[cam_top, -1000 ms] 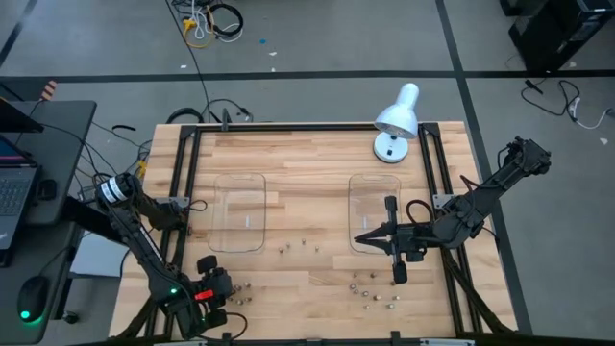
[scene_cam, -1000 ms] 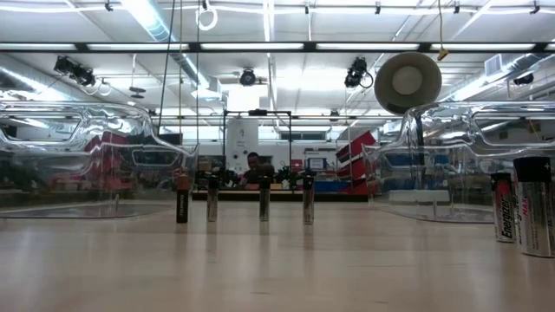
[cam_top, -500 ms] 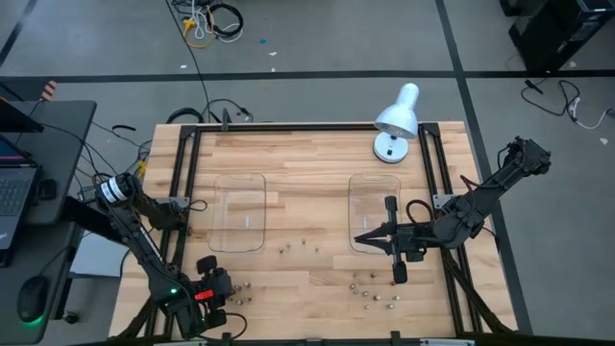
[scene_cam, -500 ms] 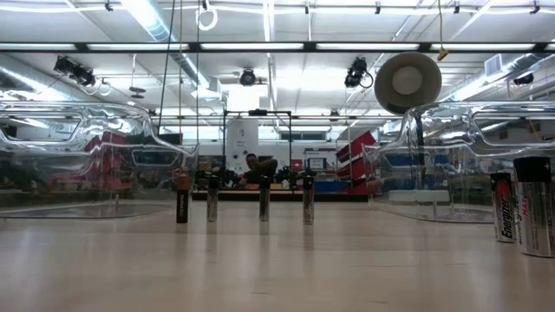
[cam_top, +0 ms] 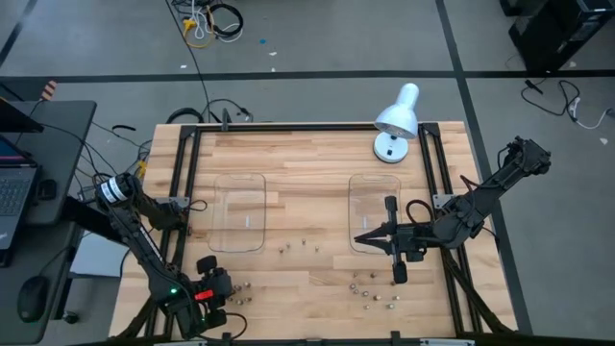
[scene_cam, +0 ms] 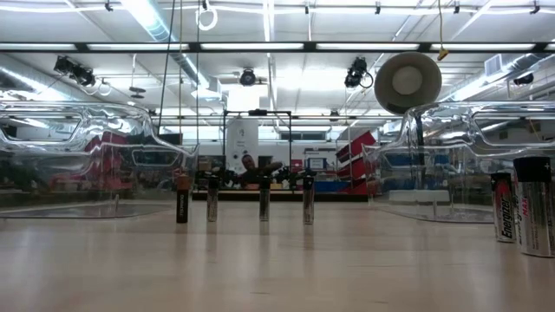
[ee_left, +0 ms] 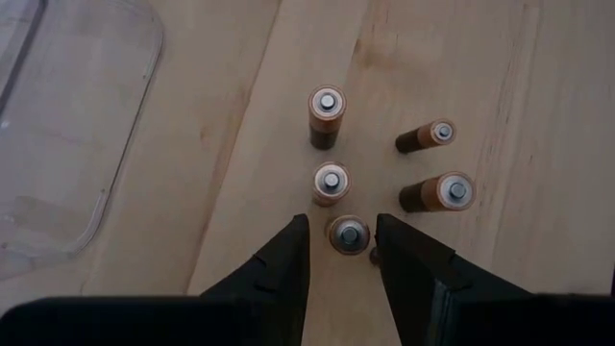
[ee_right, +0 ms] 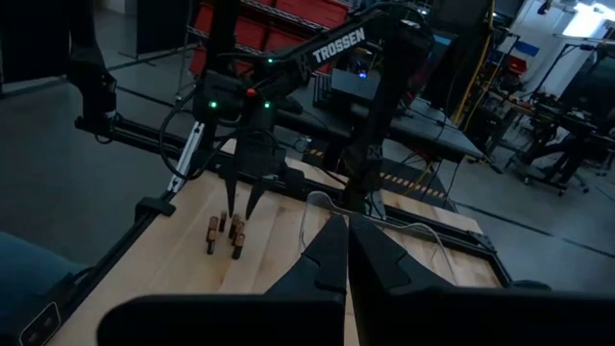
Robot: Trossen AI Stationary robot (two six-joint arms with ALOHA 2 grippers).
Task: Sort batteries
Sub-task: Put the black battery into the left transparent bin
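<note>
Pale wooden worktop (cam_top: 307, 163), framed in black rail, carries the scene under a white desk lamp (cam_top: 396, 120). At its near left corner the left gripper (ee_left: 343, 252) hangs over a tight cluster of small copper-and-black cylindrical batteries (ee_left: 332, 183) standing on end, its jaws apart and straddling the nearest one (ee_left: 348, 234) without, as far as can be judged, pressing on it. Five neighbours crowd just beside that cell, one almost touching it.

That crowding looks like the main hazard: as the jaws close or lift, a fingertip could clip the adjacent upright cell and topple it, and a rolling battery might scatter the group or run off the nearby edge. A grip taken off-centre could also tilt the chosen cell and let it slip out.

Farther out, the left clear rectangular plastic tray (cam_top: 238, 211) lies beside the cluster. Four more batteries (scene_cam: 260, 199) stand in a row between the two trays, and a loose scatter of silver-grey batteries (cam_top: 370, 288) sits toward the right. A wrong pick by colour would spoil the sort.

Above the near edge of the right clear tray (cam_top: 375, 197), the right gripper (cam_top: 360, 239) waits, jaws together and empty.
</note>
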